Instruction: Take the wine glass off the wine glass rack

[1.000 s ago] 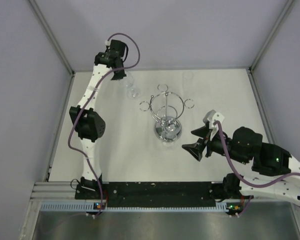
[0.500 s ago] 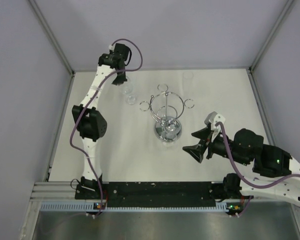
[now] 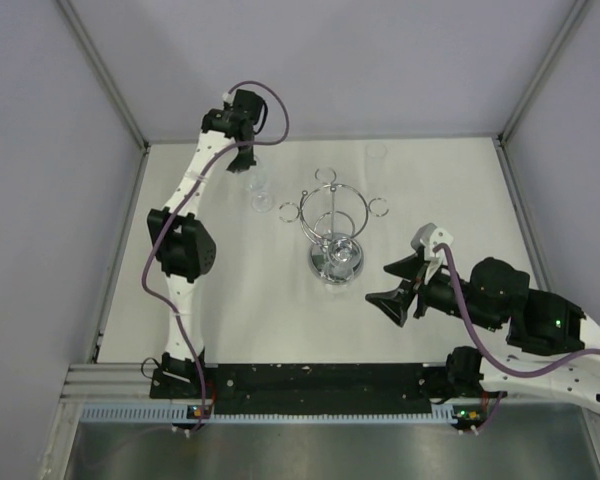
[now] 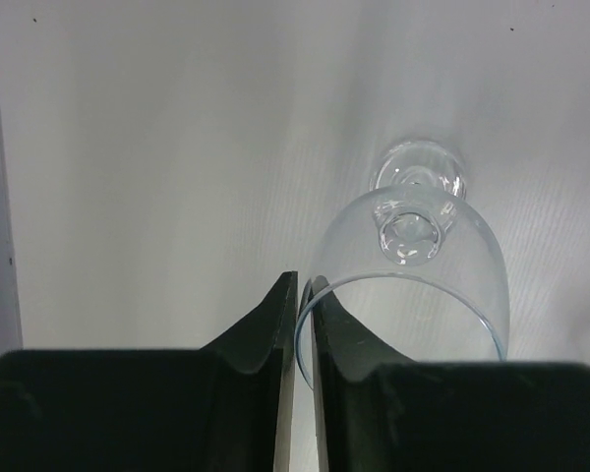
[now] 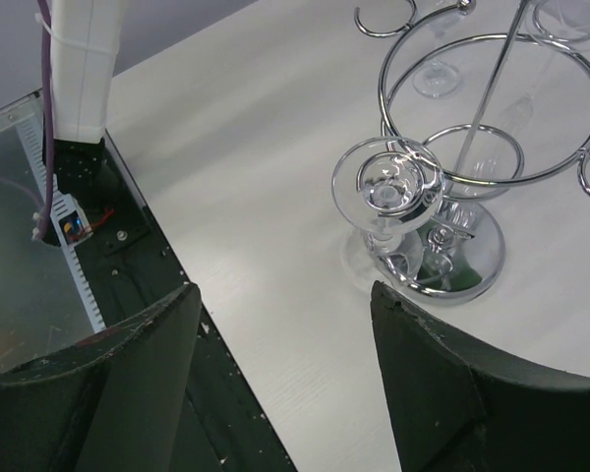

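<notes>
The chrome wine glass rack (image 3: pixel 335 222) stands mid-table; its mirrored base also shows in the right wrist view (image 5: pixel 477 264). My left gripper (image 3: pixel 247 163) is at the back left, left of the rack. In the left wrist view it (image 4: pixel 303 295) is shut on the rim of a clear wine glass (image 4: pixel 413 261), one finger inside the bowl and one outside. That glass (image 3: pixel 260 193) is apart from the rack, its foot low over the table. A second wine glass (image 5: pixel 388 187) hangs upside down in the rack's near ring. My right gripper (image 3: pixel 395 285) is open and empty, right of the base.
A third clear glass (image 3: pixel 377 153) stands faintly at the back of the table near the rear wall. Side walls close in the table on both sides. A black strip (image 5: pixel 128 246) with the arm bases runs along the near edge.
My left gripper has moved a little down and toward the near edge with the glass in it. My right arm has barely moved, still open.
</notes>
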Controlling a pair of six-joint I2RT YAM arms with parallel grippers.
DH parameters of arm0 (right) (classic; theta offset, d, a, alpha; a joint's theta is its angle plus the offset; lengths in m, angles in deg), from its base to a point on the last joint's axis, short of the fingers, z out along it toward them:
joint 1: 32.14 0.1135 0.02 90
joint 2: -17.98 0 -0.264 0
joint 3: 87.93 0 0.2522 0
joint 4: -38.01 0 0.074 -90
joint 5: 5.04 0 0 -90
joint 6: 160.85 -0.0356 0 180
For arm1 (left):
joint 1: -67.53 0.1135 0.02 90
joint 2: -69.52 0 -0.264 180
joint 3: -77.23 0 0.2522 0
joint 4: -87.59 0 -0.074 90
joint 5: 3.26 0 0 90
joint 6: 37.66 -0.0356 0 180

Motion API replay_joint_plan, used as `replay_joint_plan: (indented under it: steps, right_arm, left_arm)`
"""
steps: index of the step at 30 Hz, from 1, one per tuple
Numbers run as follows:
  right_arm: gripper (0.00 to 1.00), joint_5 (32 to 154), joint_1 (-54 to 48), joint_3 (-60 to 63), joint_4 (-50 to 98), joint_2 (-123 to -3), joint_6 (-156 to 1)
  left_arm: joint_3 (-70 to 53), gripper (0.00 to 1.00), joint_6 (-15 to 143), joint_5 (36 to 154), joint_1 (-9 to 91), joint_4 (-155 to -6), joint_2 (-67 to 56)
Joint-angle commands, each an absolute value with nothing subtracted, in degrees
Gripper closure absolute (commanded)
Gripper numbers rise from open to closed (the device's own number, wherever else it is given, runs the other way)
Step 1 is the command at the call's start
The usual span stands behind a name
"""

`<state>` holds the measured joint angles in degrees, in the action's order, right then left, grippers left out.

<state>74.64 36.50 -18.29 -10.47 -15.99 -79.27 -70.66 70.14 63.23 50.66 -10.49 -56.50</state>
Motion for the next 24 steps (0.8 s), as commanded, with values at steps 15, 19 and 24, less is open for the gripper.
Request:
replay_joint_plan:
  steps: [15,19,24]
  right_arm:
    - [0.28,75.47,37.12,-19.23,-7.74,-15.42,-80.34]
    - [0.28,74.95,37.12,-19.06,-7.74,-15.68,-80.69]
    - [0.27,72.75,37.2,-16.96,-8.53,-16.9,-82.44]
  left_arm:
    - [-70.3,0.58,68.95,60.81,47.93,-14.22,-53.53]
    - [-70.3,0.55,68.95,61.08,47.49,-14.93,-51.51]
    - [-70.31,0.53,68.78,59.76,47.05,-15.19,-48.53]
